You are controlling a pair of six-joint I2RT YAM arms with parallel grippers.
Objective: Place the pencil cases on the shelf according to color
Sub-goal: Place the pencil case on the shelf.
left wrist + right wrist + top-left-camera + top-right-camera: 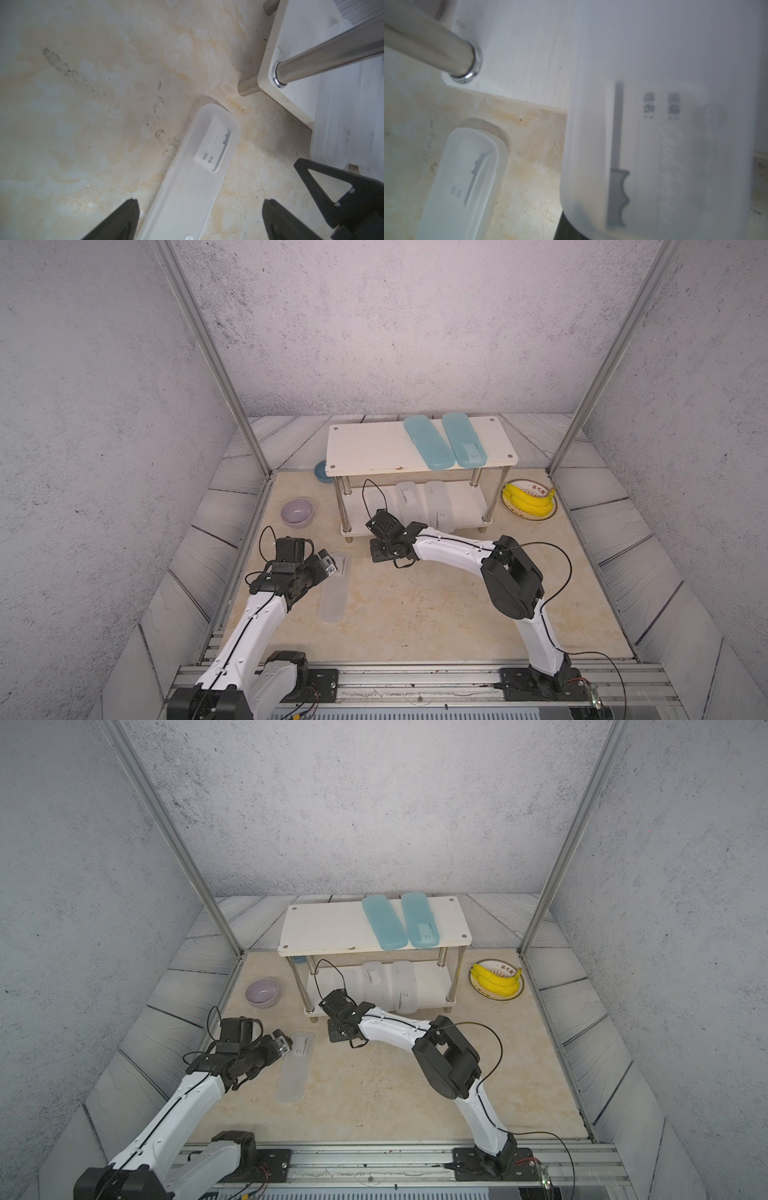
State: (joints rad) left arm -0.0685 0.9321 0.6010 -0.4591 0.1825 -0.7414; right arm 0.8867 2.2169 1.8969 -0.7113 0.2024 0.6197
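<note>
1. Nearest the camera, along the bottom edge in both top views, ran the aluminium rail (pixel 415 680) that carried both arm bases.
2. Left of centre, a purple bowl (pixel 296 511) sat on the marble table (pixel 415 614), apart from everything in play.
3. Just right of the bowl and lower in the frame, the left gripper (pixel 200 200) hung over the loose white case (pixel 336 587). In the left wrist view its two black fingers (pixel 124 220) stood spread wide, one on each side of the case, clasping nothing. The case lay flat on the table, short of the shelf's front left foot.
4. At centre stood the shelf (pixel 374 448). Its top board bore the two teal cases (pixel 428 441) side by side on the right half, and its lower board held three white cases (pixel 438 504) lengthwise.
5. The right gripper (pixel 378 526) sat at the front edge of the lower board, at the near end of the leftmost of the three. In the right wrist view that case filled the right of the frame, its rounded end overhanging the board. Only a sliver of dark finger showed beneath it — I could not tell whether the jaws clasped the case or stood free of it.
6. At far right, bananas (pixel 528 499) lay on a plate (pixel 534 486), no part of the job.
7. By my judgement, the third white case was being settled on the lower tier and only the loose one remained. The next move called for the right arm to draw back without dragging its case. The left gripper would then need to descend, close across the loose case's narrow width and carry it in between the chrome legs — the room there looked tight.
</note>
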